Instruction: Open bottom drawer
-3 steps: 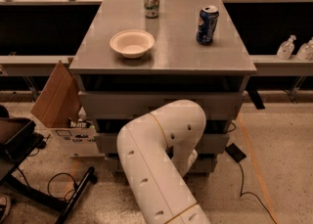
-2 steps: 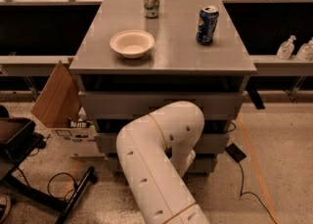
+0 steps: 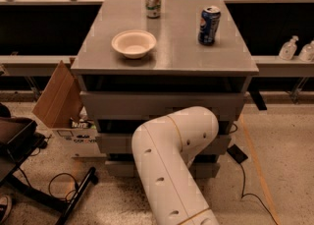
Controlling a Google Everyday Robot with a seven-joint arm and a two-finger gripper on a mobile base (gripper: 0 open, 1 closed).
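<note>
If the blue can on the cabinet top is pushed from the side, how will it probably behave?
The blue can stands upright, tall and narrow, so it would probably tip, then roll. Its smooth metal may slide on the grey cabinet top. The gripper is hidden behind the white arm, by the lower drawers.

gripper hidden behind arm [image 3: 169, 165], bottom drawer [image 3: 119, 168] half covered

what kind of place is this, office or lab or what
Likely a lab or workshop: a grey cabinet on a speckled floor, a loose cable, an open cardboard box. The claw is hidden behind the white arm, low by the bottom drawer.
</note>
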